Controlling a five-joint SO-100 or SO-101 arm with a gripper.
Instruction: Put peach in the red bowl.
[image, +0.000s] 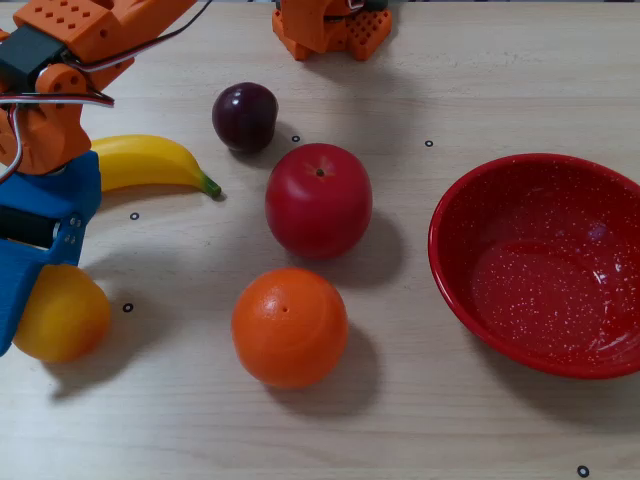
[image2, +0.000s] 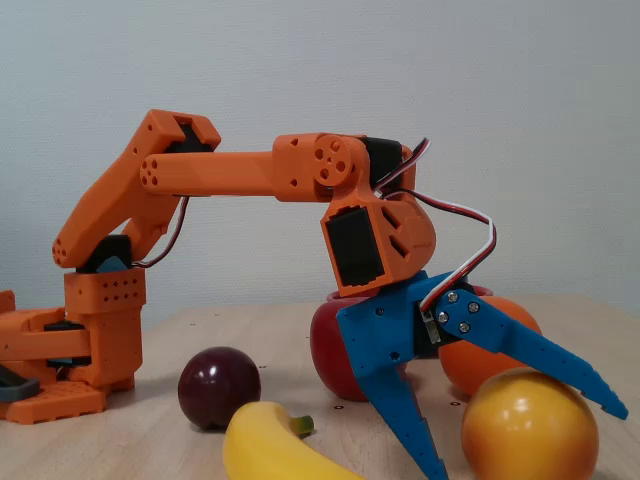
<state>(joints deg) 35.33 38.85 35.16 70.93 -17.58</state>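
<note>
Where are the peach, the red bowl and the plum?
peach (image: 70, 320), a fixed view, on its bare right side.
red bowl (image: 540, 290), same view, on its speckled inside.
plum (image: 244, 115), same view, on its top.

Golden-yellow peach (image: 62, 315), white-speckled red bowl (image: 455, 290), blue gripper (image2: 520, 430), orange arm (image2: 230, 175).

A pale wooden table (image: 470, 60) carries 5 fruits: peach (image: 62, 315), banana (image: 150, 160), plum (image: 244, 115), apple (image: 318, 200) and orange (image: 290, 326). The red bowl (image: 455, 255) sits at the right in the top-down fixed view, and the arm's orange base (image: 330, 28) stands at the far edge.
</note>
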